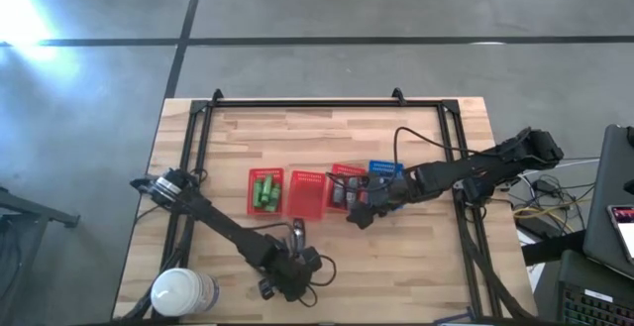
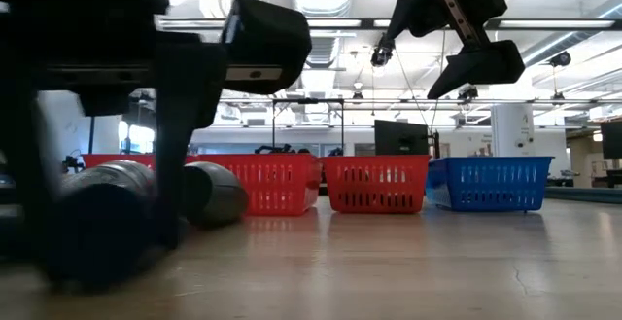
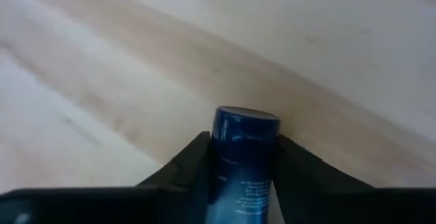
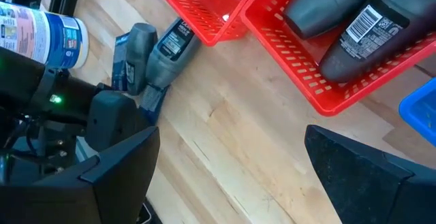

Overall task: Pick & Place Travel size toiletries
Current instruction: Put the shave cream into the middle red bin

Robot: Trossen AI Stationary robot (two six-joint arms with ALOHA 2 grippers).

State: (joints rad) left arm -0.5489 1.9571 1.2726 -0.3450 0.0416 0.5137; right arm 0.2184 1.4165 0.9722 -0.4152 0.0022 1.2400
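I had the left gripper [image 1: 287,276] down at the lower centre of the high view, near the table's [image 1: 416,257] front edge. Its fingers [image 3: 187,166] were closed snug on a dark blue bottle [image 3: 242,156], cap pointing forward past the fingertips. The hold looked firm, flanks pinched evenly, so my read was a carry nearly done, with the release onto the wood due next.

The right gripper [image 1: 359,215] hung right of centre in the high view, raised off the wood just in front of the baskets. Its jaws stood wide apart and held nothing. I judged it parked there to wait without blocking the row.

More toiletries were loose: two grey tubes [image 4: 153,57] lay side by side on the wood in the upper left of the right wrist view, touching, just beside the corner of a basket. In the high view they sat at [image 1: 296,231], near the left gripper.

Four baskets ran in a row mid-frame in the high view:
- far-left red basket [image 1: 252,191]: green bottles [image 1: 265,191], count unclear
- second red basket [image 1: 307,193]: looked bare
- third red basket [image 1: 335,173]: dark bottles [image 4: 354,26], two seen in the right wrist view, lying flat
- blue basket [image 1: 384,167]: contents hidden by the arm

A white tub [image 1: 183,291] stood lower left, not part of the job.
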